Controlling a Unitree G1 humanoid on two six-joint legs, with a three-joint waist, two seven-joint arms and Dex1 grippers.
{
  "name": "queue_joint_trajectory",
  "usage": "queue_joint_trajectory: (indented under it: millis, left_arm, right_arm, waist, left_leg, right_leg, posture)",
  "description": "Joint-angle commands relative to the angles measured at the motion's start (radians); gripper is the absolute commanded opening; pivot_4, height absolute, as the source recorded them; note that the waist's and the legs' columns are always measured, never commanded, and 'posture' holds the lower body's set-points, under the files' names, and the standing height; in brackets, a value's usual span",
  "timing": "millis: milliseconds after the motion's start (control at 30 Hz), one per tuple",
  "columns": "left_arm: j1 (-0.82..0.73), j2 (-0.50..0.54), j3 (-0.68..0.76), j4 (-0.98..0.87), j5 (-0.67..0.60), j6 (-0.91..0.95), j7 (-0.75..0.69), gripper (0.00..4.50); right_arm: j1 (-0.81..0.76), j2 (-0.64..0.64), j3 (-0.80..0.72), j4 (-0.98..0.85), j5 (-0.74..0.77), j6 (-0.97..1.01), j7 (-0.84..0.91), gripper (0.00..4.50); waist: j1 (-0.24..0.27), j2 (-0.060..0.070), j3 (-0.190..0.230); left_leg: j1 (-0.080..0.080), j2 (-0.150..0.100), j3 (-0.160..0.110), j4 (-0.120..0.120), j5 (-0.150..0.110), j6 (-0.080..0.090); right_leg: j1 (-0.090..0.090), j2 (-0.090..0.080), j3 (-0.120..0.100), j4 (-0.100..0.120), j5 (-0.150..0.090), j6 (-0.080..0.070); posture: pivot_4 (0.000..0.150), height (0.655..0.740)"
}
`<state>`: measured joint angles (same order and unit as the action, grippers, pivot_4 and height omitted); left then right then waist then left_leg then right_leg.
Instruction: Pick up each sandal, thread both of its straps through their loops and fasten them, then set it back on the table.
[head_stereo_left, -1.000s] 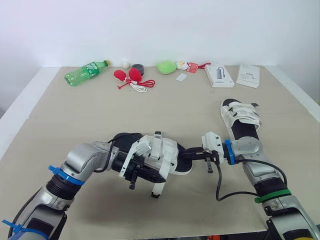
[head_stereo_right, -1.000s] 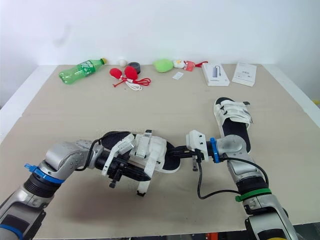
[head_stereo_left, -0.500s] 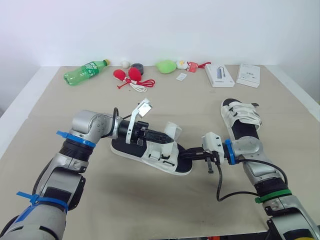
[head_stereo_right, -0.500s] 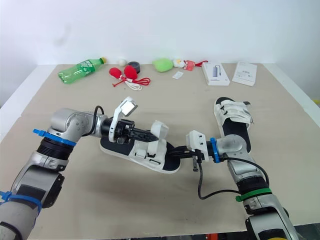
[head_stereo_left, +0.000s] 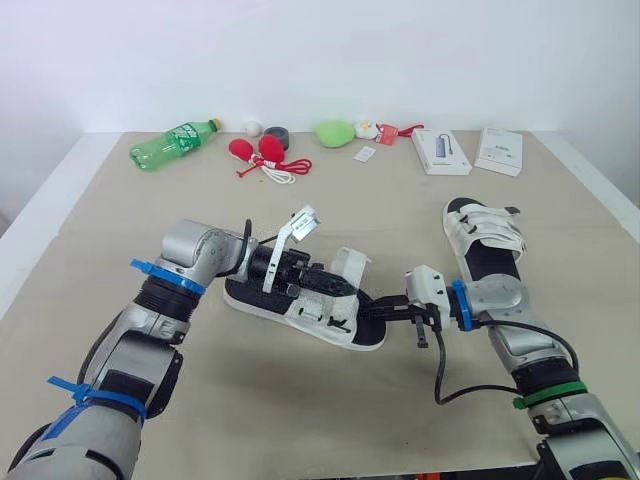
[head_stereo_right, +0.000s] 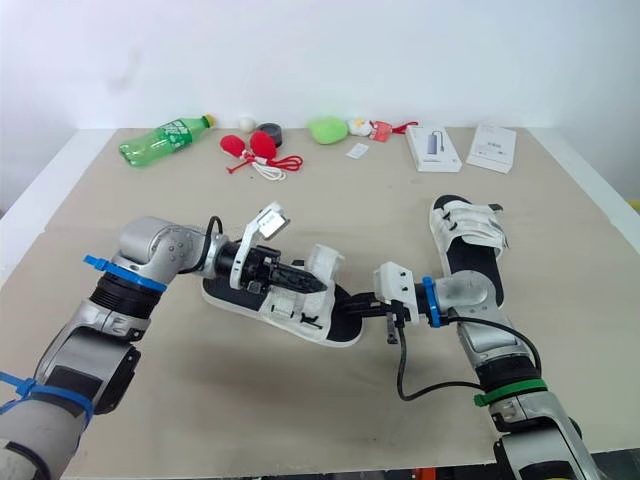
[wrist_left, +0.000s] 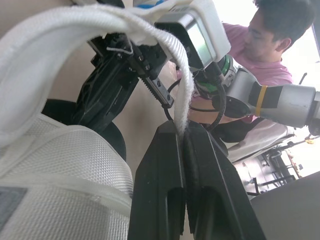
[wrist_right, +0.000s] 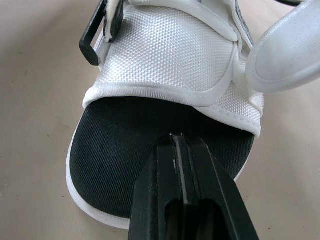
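Now the sandal (head_stereo_left: 320, 320) lies sole-down on the table (head_stereo_left: 300, 420), left of centre and fairly near. A second ago it already lay this way, in about the same place. Our left arm has swung round to the sandal's left and far side and reaches along its top. Over the last half second it has only edged a little further toward the toe. The left gripper (head_stereo_left: 340, 287) is closed tight, with the edge of a white strap (head_stereo_left: 350, 263) nipped between its tips. That strap stands up in a loose arch over the front of the sandal and is not pressed down. Right of it, the right gripper (head_stereo_left: 372, 307) has kept its place at the toe, its fingers closed together on the black footbed there, apparently pinning the sandal. We judge that handling has given way to threading, and this strap is not yet fastened. Further right lies the second sandal (head_stereo_left: 483, 232), well apart, its straps flat across it, so it looks done.
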<state>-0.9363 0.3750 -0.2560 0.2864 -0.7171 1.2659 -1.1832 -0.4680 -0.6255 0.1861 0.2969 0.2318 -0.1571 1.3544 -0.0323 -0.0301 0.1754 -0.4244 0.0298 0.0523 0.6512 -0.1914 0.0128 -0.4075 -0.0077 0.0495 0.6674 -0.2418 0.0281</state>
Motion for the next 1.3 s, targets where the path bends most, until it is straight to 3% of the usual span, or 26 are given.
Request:
queue_joint_trajectory:
  millis: [33,900,1300]
  left_arm:
    - [-0.011,-0.01,0.04,-0.011,-0.011,0.022,0.026,0.12]
    - [0.02,-0.031,0.07,-0.054,-0.035,0.108,0.077,0.12]
    - [0.069,-0.01,-0.001,-0.016,0.079,-0.058,0.087,0.12]
  right_arm:
    - [-0.001,-0.009,0.002,0.02,-0.026,-0.002,0.002,0.0]
    - [-0.014,-0.011,0.011,0.058,-0.035,-0.036,0.008,0.0]
    - [-0.036,-0.008,0.013,0.087,-0.041,-0.049,0.014,0.0]
  waist:
    - [0.0,0.0,0.0]
    - [0.0,0.0,0.0]
    - [0.0,0.0,0.0]
  left_leg:
    - [0.0,0.0,0.0,0.0,0.0,0.0]
    - [0.0,0.0,0.0,0.0,0.0,0.0]
    - [0.0,-0.001,0.0,0.001,0.0,0.0]
  right_leg:
    - [0.0,0.0,0.0,0.0,0.0,0.0]
    - [0.0,0.0,0.0,0.0,0.0,0.001]
    - [0.001,-0.001,0.001,0.0,0.0,-0.002]
  posture:
    - [0.15,0.74]
    - [0.15,0.74]
    - [0.15,0.74]
